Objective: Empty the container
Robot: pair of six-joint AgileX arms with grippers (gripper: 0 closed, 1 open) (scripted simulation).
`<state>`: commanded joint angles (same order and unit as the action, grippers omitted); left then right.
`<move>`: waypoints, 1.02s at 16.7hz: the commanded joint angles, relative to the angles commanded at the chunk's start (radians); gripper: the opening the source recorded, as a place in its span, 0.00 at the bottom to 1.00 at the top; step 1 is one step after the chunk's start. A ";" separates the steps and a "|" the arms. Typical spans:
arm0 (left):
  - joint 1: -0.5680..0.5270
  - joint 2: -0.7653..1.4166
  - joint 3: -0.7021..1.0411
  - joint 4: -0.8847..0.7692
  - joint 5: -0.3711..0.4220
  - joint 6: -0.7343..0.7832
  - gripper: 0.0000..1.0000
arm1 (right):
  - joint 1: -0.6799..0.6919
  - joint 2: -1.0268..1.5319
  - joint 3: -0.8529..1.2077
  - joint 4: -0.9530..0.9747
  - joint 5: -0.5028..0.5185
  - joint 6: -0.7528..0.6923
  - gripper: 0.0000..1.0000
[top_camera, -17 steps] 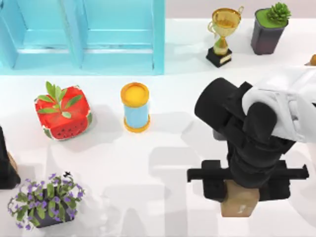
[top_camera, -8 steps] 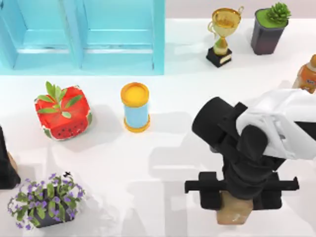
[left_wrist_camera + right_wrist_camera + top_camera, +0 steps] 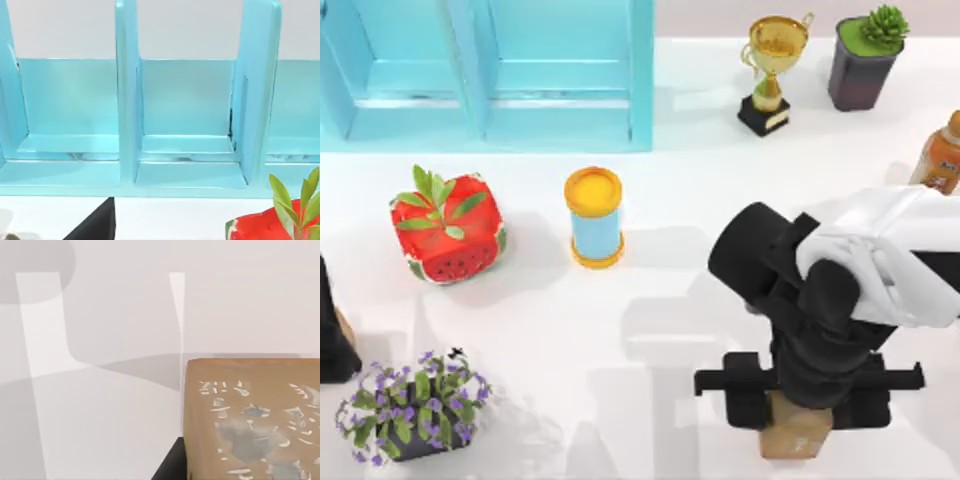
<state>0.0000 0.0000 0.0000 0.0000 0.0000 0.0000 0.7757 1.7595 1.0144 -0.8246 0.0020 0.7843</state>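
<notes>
While gripping the brown box (image 3: 794, 433), right tool (image 3: 807, 400) barely shifted.

White table (image 3: 650, 330), turquoise shelf unit (image 3: 490, 75) behind.

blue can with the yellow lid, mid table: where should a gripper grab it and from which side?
Judging by its pose, grip the blue can on its straight blue wall, just under the wider yellow lid, so the lid rim blocks slipping. It looks upright, with bare table around it, so a level approach from the right gripper's side seems best; the watermelon planter crowds the other side.
</notes>
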 joint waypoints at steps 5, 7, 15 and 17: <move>0.000 0.000 0.000 0.000 0.000 0.000 1.00 | 0.000 0.000 0.000 0.000 0.000 0.000 0.68; 0.000 0.000 0.000 0.000 0.000 0.000 1.00 | 0.000 0.000 0.000 0.000 0.000 0.000 0.83; 0.000 0.000 0.000 0.000 0.000 0.000 1.00 | 0.000 0.000 0.000 0.000 0.000 0.000 1.00; 0.000 0.000 0.000 0.000 0.000 0.000 1.00 | 0.000 0.000 0.000 0.000 0.000 0.000 1.00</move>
<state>0.0000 0.0000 0.0000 0.0000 0.0000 0.0000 0.7757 1.7595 1.0144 -0.8246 0.0020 0.7843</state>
